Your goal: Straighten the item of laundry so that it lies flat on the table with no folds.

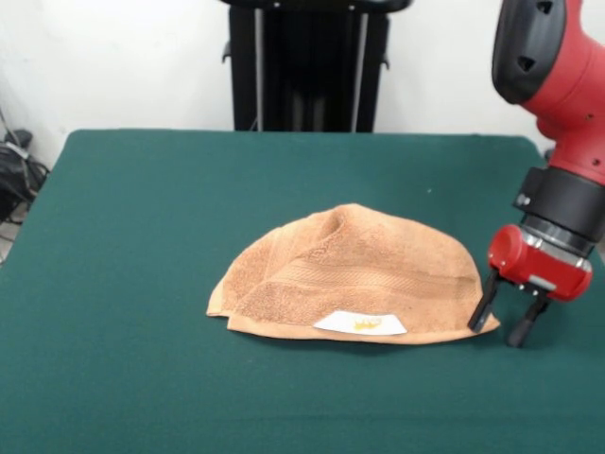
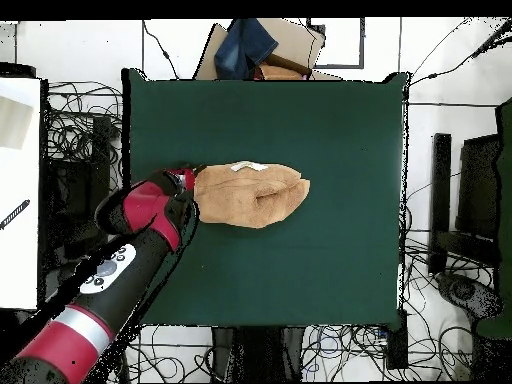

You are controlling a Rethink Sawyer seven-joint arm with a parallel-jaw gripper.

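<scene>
A Sawyer arm's gripper (image 1: 510,315) hangs low at the right-hand tip of a folded orange-tan towel (image 1: 354,274) lying near the middle of the dark green table (image 1: 142,236), as seen in the front view. The two black fingers (image 1: 485,305) stand spread apart with the towel's tip between them, one just at the towel's pointed right corner and the other on bare felt beside it; whether the nearer finger touches the cloth cannot be told. The towel is doubled over into a rounded half-moon, with a straight near edge carrying a white label (image 1: 360,323) with a yellow mark, a woven band running across the top layer, and a raised crease near its far side. From overhead, the towel (image 2: 252,195) sits left of the table's centre with the gripper (image 2: 186,178) at its end. The terry looks soft, light and limp, likely to sag and drag across the felt rather than slide as a sheet, and to fold back on itself if lifted carelessly. The sensible hold appears to be the top layer alone at the right corner, pinched thinly.
</scene>
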